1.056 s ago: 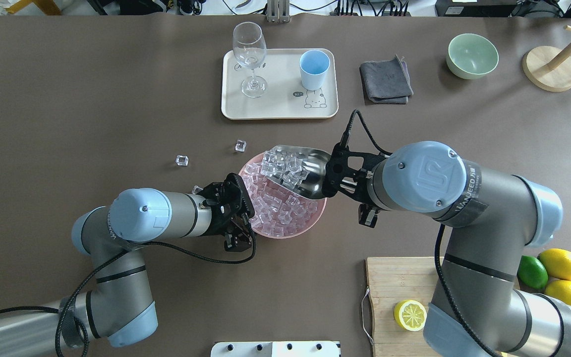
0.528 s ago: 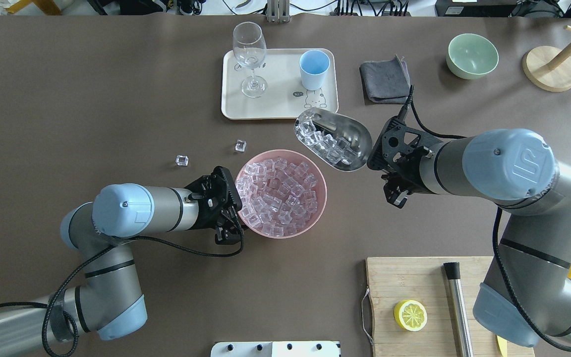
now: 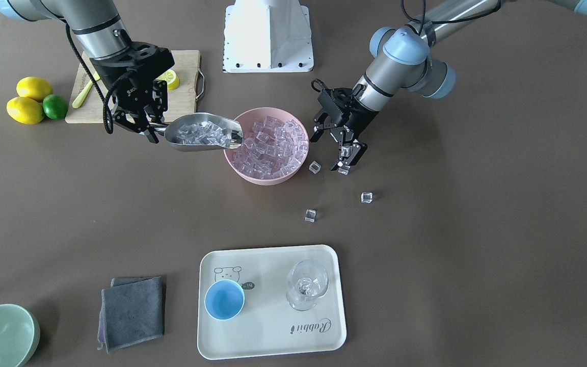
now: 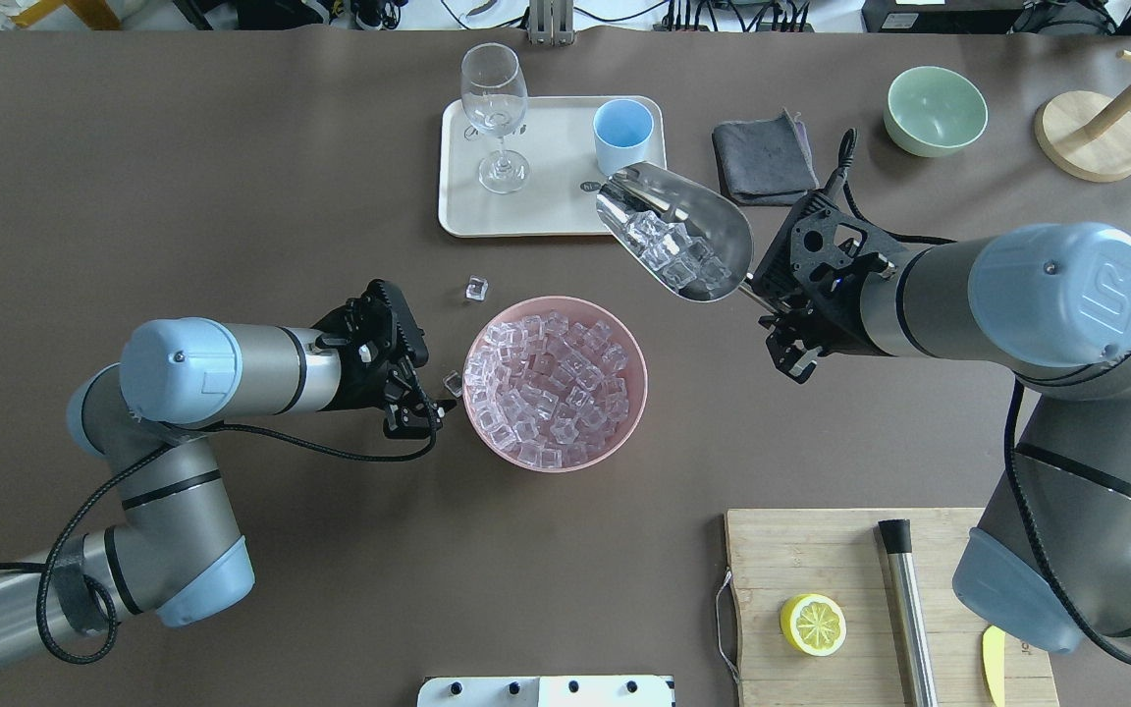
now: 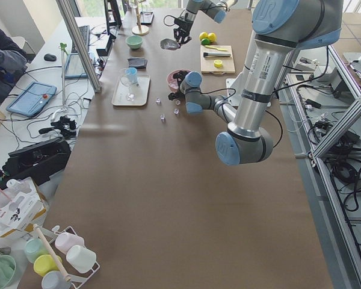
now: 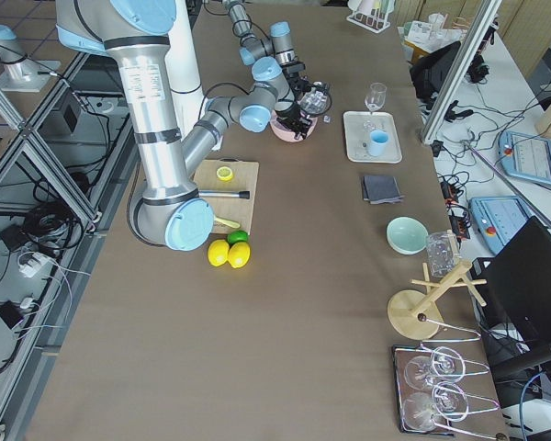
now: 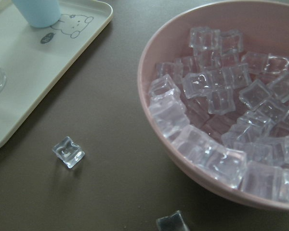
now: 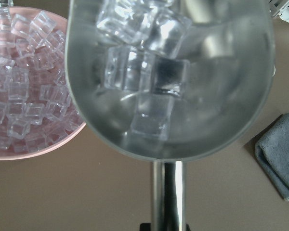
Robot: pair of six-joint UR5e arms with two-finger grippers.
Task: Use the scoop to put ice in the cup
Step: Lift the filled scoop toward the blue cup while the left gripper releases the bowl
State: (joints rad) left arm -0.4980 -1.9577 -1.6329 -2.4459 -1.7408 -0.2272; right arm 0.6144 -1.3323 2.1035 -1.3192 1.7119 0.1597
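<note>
My right gripper (image 4: 760,299) is shut on the rod handle of the steel scoop (image 4: 683,231). The scoop is held in the air, loaded with several ice cubes (image 4: 669,253). Its mouth is high by the pink bowl's right rim, still short of the tray with the light-blue cup (image 4: 621,135). The right wrist view shows the cubes lying in the scoop's trough (image 8: 149,91). The pink bowl (image 4: 636,393) holds many ice cubes. My left gripper (image 4: 428,385) is open and empty, just left of the bowl, with a loose cube (image 4: 452,382) by its fingertips.
A wine glass (image 4: 494,108) stands on the cream tray (image 4: 526,211) left of the cup. A loose cube (image 4: 476,288) lies before the tray. A grey cloth (image 4: 765,162), green bowl (image 4: 935,110) and wooden stand (image 4: 1091,133) are back right. The cutting board (image 4: 801,560) holds a lemon half and steel cylinder (image 4: 904,609).
My right arm carried the loaded scoop up from the pink bowl and a little back and right. My left gripper drew back left, away from the bowl's rim.
</note>
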